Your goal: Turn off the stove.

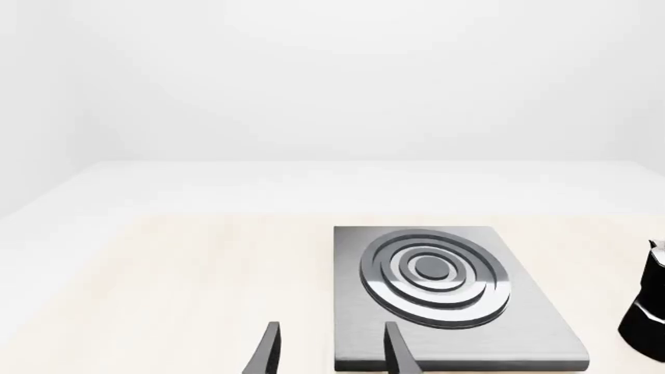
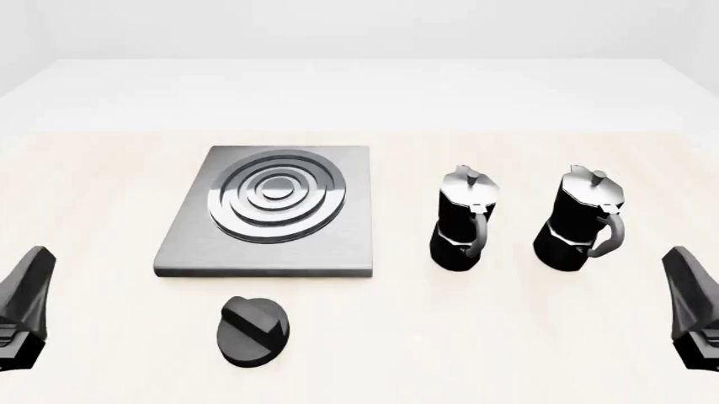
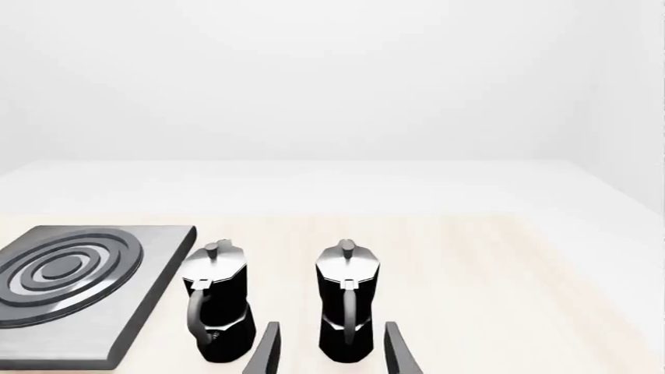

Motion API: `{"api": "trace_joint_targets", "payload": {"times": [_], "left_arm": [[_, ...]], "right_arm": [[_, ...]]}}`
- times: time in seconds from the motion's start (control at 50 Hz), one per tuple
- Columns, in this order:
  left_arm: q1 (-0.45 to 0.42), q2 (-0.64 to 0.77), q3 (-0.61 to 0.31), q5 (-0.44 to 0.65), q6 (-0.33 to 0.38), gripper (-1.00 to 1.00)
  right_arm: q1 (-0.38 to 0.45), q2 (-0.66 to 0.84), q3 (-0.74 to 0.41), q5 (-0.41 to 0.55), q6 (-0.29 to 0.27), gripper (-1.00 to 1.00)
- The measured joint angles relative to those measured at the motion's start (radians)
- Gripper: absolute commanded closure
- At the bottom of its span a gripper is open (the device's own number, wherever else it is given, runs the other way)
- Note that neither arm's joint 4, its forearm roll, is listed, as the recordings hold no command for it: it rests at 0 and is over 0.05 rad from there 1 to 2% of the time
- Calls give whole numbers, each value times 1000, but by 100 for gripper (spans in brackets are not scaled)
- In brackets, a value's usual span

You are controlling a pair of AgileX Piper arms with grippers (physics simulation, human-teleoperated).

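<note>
On the table, left of centre in the front view, lies the stove, its knob just below. Two pots stand right of it. Both grippers, left and right, wait low with fingers apart.

One stove plate, one knob — two moka pots — two end effectors.
</note>
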Motion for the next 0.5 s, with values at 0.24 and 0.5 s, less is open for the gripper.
{"api": "trace_joint_targets", "payload": {"times": [0.24,0.5], "left_arm": [[0,3,-2,-1,0,-100],[0,4,-2,-1,0,-100]], "right_arm": [[0,5,-2,-2,-4,-100],[4,7,-2,-4,-5,-100]]}}
